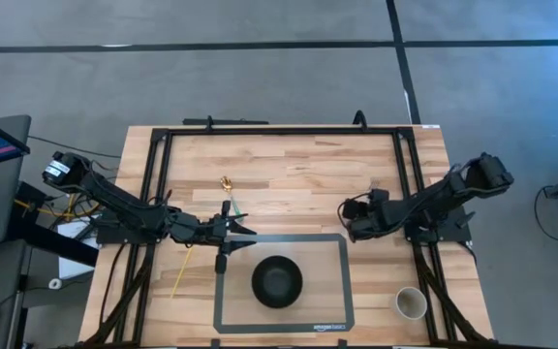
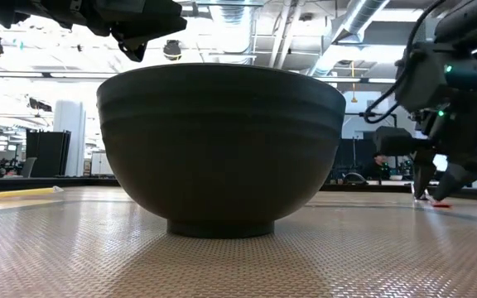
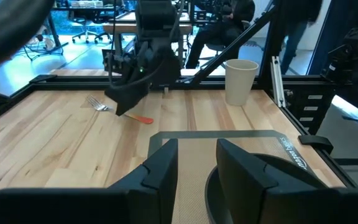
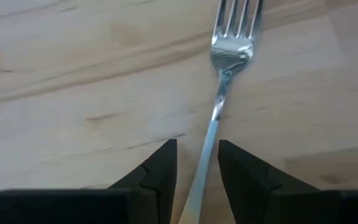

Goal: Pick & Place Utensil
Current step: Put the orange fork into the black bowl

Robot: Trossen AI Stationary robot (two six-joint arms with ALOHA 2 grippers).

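Observation:
A metal fork (image 4: 229, 56) with a red handle end (image 3: 143, 119) lies flat on the wooden table, left of the table's middle-right. My right gripper (image 4: 197, 155) is down at the table over it, open. Its fingers stand on either side of the fork's thin neck, with a gap on both sides, and the tines point away past the fingertips. From the left wrist view, the right gripper (image 3: 122, 111) hides the middle of the fork. My left gripper (image 1: 243, 233) hovers open at the mat's far-left corner, near the black bowl (image 1: 277, 281).
The bowl stands on a grey-edged mat (image 1: 327, 247) at the table's near middle. A paper cup (image 1: 412, 303) stands at the near right corner. A thin yellow stick (image 1: 180, 274) lies left of the mat, and a small gold thing (image 1: 226, 181) beyond it. Black rails frame the table.

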